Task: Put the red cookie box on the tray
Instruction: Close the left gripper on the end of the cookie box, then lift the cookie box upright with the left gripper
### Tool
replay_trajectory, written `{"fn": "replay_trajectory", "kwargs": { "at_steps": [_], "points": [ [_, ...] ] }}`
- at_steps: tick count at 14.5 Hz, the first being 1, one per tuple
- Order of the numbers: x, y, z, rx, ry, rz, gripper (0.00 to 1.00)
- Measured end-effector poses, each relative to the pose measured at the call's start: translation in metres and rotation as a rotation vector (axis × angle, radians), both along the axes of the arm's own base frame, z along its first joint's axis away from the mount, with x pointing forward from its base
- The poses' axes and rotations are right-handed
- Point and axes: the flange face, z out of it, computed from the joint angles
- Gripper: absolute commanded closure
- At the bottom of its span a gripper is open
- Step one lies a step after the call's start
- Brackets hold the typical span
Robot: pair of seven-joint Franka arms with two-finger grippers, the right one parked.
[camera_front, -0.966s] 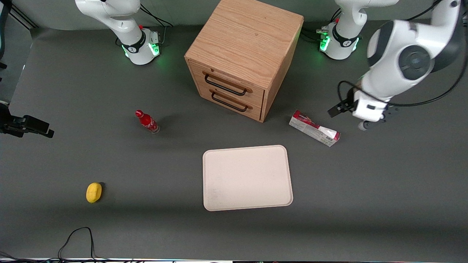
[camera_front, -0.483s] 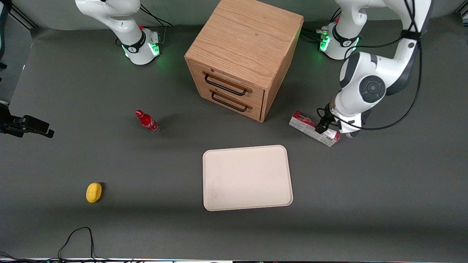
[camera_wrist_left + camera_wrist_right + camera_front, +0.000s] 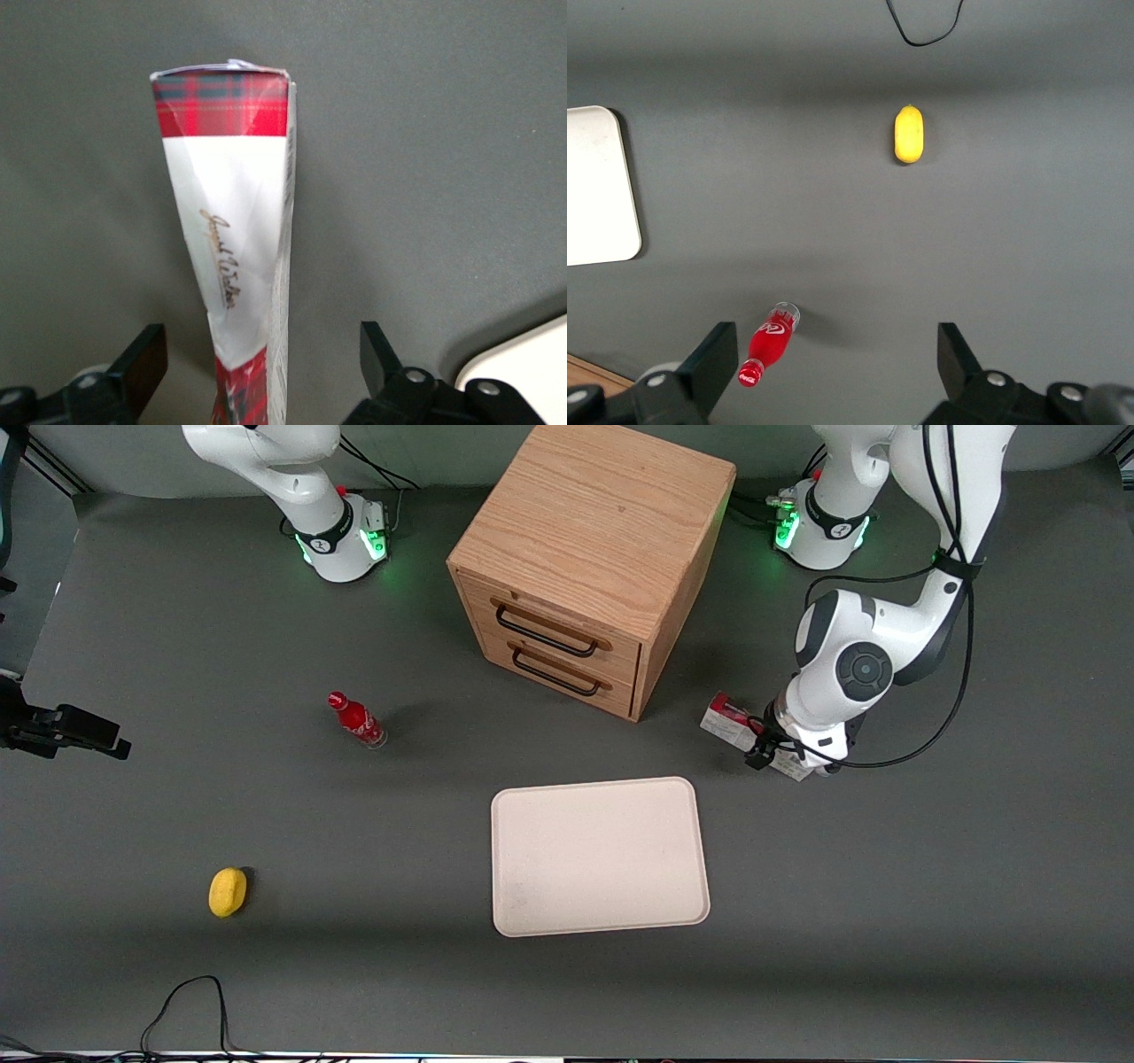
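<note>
The red cookie box (image 3: 728,720) lies flat on the table beside the wooden cabinet, toward the working arm's end, a little farther from the front camera than the tray (image 3: 599,856). The arm covers most of the box. In the left wrist view the box (image 3: 232,230) shows red tartan ends and a white panel with a signature. My left gripper (image 3: 780,757) is down over the box and open (image 3: 263,372), one black finger (image 3: 142,363) on each side, not touching it. A corner of the tray (image 3: 532,372) shows there too.
A wooden two-drawer cabinet (image 3: 589,558) stands at the table's middle, farther from the front camera than the tray. A small red bottle (image 3: 356,720) and a yellow lemon (image 3: 227,892) lie toward the parked arm's end.
My left arm has come down from above the table and toward the box. The gripper now straddles the box, which has not moved.
</note>
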Motion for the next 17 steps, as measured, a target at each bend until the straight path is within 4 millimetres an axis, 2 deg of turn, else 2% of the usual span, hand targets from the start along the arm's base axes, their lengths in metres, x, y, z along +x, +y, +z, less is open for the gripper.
{"fn": "replay_trajectory", "kwargs": {
  "at_steps": [6,9,10,12,14,17],
  "points": [
    [0.001,0.002,0.0,0.017,-0.004,-0.023,1.0],
    [0.006,0.006,0.009,0.117,0.029,-0.129,1.0],
    [0.015,0.007,0.024,0.165,0.055,-0.173,1.0],
    [0.039,0.004,0.068,0.174,0.066,-0.28,1.0],
    [0.066,-0.004,0.127,0.097,0.019,-0.435,1.0],
    [0.091,-0.013,0.204,0.032,-0.048,-0.608,1.0]
  ]
}}
